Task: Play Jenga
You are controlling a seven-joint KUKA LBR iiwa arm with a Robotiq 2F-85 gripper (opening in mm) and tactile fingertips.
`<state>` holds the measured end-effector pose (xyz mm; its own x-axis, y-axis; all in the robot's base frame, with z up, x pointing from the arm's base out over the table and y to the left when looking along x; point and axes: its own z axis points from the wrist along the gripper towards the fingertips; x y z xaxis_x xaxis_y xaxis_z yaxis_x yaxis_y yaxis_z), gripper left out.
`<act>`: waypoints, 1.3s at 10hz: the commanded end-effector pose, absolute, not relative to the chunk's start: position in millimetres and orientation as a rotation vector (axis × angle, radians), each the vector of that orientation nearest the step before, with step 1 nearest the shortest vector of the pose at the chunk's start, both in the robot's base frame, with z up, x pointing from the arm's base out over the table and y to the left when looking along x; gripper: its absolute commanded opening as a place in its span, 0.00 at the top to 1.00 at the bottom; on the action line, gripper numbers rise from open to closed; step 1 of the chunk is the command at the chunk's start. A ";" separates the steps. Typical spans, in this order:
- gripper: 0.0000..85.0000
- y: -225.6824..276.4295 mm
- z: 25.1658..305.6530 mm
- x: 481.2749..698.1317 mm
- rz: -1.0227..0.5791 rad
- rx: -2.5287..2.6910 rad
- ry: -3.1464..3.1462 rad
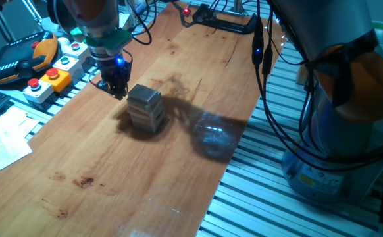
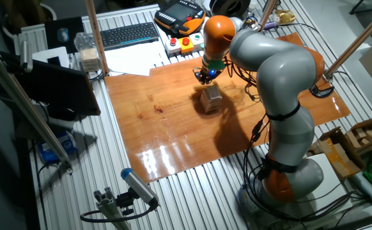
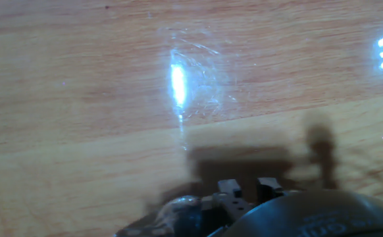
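The Jenga tower (image 1: 145, 107) is a small stack of pale wood blocks standing upright near the middle of the wooden table (image 1: 112, 191). The other fixed view also shows the tower (image 2: 211, 99). My gripper (image 1: 117, 89) hangs just behind and left of the tower, close to its upper layers, with its tips pointing down. From the other side the gripper (image 2: 205, 78) sits right by the tower's far edge. In the hand view the two fingertips (image 3: 229, 187) stand close together with nothing between them, over bare table. The tower does not show there.
Push-button boxes (image 1: 53, 76) and an orange teach pendant (image 1: 20, 59) lie past the table's left edge, with papers (image 1: 0, 138) nearer. A keyboard (image 2: 130, 35) sits behind. Black cables (image 1: 264, 59) hang along the right edge beside the arm's base (image 2: 288, 179).
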<state>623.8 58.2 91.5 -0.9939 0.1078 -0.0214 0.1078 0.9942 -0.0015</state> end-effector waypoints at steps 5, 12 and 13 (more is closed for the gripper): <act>0.51 62.5 72.3 623.8 0.027 0.164 3.104; 0.51 63.4 62.5 619.2 0.039 0.055 3.115; 0.52 63.7 62.7 619.2 0.027 0.014 3.115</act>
<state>619.2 63.7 62.8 -0.9996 0.0059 -0.0265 0.0054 0.9999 0.0162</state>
